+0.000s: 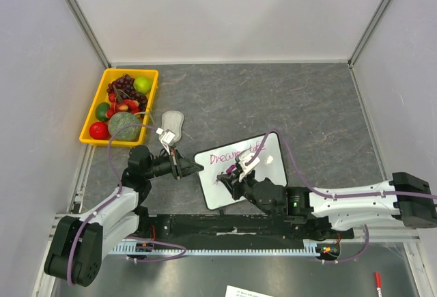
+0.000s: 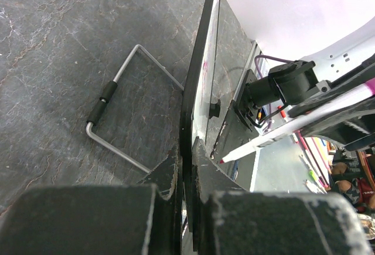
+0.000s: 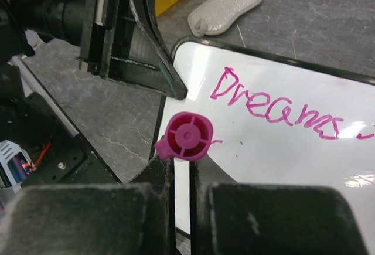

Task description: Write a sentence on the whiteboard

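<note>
The whiteboard [image 1: 272, 173] sits near the middle of the surface, just beyond the arm bases. The left tool [image 1: 196, 168] is closed tight on the frame at its left edge. The right tool [image 1: 231, 177] is clamped on a magenta-capped marker [image 3: 186, 136] and hangs over the board's near left part. The sentence [image 3: 275, 105], beginning "Dreams", runs along the far edge. A grey eraser pad [image 1: 173, 123] and a yellow fruit tray [image 1: 130, 72] lie to the far left.

Top cam overhead; wrist cams close, prob. sharing whiteboard [image 1: 212, 188].
</note>
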Controlling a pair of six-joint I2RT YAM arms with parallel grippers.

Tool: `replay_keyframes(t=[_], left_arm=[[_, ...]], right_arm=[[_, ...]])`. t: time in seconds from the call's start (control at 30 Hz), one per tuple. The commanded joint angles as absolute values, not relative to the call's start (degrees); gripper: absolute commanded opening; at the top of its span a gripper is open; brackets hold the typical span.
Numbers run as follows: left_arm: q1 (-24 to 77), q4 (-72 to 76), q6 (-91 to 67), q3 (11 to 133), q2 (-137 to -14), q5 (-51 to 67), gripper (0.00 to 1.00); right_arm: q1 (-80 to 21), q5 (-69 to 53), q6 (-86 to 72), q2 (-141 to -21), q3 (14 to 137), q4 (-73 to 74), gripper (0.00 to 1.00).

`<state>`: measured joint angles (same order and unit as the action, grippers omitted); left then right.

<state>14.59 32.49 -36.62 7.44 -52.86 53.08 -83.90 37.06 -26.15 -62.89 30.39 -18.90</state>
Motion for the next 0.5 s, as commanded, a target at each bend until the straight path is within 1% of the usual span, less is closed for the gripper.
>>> replay_keyframes(t=[0.0,0.17,0.47], left_arm=[[14.7,32.6,-32.1,7.7,-52.6,51.9,0.02],[14.7,32.5,-32.2,7.7,-52.7,51.9,0.02],[14.7,32.6,-32.2,7.7,-52.7,51.9,0.02]], right_arm=[[-84.2,36.6,-24.5,-61.0,32.0,-23.3,0.00],[-84.0,38.9,-23.0,-64.8,35.1,-21.4,0.00],[-83.6,42.4,-24.3,-67.6,35.7,-19.1,0.00]])
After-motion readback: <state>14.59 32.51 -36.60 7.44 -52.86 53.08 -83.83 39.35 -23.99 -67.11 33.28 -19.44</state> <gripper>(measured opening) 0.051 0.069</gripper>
